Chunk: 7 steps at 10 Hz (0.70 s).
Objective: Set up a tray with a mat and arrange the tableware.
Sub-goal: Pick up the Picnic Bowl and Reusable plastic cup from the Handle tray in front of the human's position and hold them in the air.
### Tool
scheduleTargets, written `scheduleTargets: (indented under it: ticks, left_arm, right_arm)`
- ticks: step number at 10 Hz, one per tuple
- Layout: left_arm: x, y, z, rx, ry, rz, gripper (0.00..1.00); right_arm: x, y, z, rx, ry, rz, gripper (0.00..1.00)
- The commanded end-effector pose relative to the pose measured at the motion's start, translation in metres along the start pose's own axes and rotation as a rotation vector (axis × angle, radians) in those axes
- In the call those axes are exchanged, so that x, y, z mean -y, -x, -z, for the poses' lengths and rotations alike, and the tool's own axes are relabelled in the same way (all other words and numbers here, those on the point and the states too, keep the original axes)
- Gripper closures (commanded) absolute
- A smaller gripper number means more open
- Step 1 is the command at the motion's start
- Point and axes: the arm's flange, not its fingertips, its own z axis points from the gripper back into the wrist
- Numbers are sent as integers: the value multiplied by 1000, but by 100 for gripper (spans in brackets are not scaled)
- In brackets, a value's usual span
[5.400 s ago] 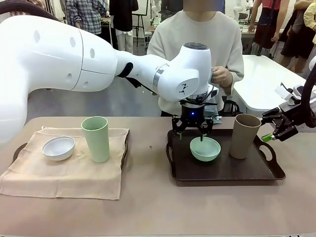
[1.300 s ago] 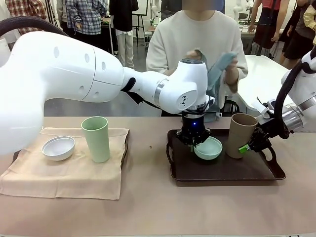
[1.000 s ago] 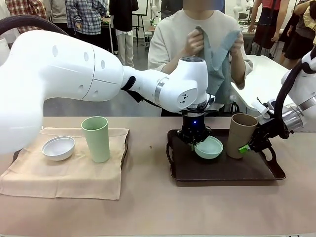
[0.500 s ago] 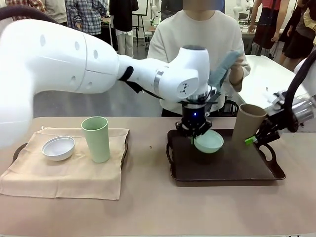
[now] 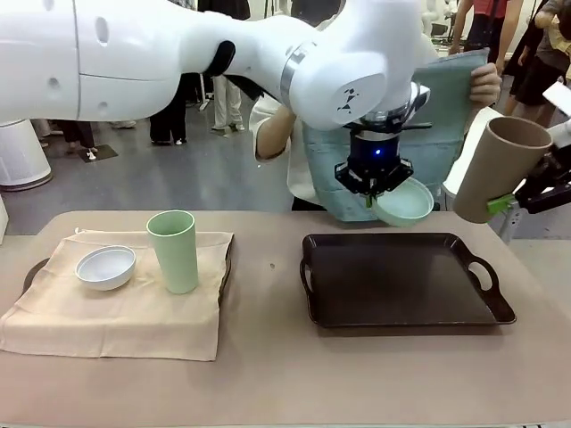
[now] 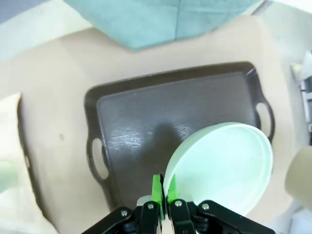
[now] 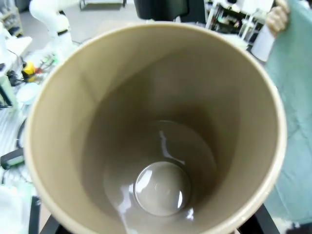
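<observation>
My left gripper [image 5: 375, 193] is shut on the rim of the mint green bowl [image 5: 406, 202], which hangs tilted above the bare dark tray [image 5: 401, 285]. In the left wrist view the green fingertips [image 6: 157, 187] pinch the mint green bowl [image 6: 224, 165] over the tray [image 6: 146, 117]. At the right edge, my right gripper [image 5: 501, 203] is shut on the taupe-brown cup [image 5: 495, 169], lifted and leaning; its inside [image 7: 156, 161] faces the right wrist camera. The person holds a teal mat [image 5: 437, 98] spread out behind the tray.
On the left, a white bowl [image 5: 105, 266] and a pale green cup [image 5: 174, 250] stand on a beige cloth [image 5: 116, 321] laid over a second tray. The person's hand [image 5: 486, 85] grips the mat's top corner. My left arm spans the upper picture.
Both grippers have risen, lifting the mint green bowl and the taupe-brown cup off the tray. The person has unfolded the teal mat and holds it spread.
</observation>
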Motion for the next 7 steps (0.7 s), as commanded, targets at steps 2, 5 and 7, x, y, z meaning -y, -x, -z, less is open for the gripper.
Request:
scheduleTargets:
  ticks: [2,5,7]
  left_arm:
    - [0,0,0,0,0,0,100]
    - [0,0,0,0,0,0,100]
    - [0,0,0,0,0,0,100]
  right_arm:
    - [0,0,0,0,0,0,80]
    - [0,0,0,0,0,0,80]
    - [0,0,0,0,0,0,80]
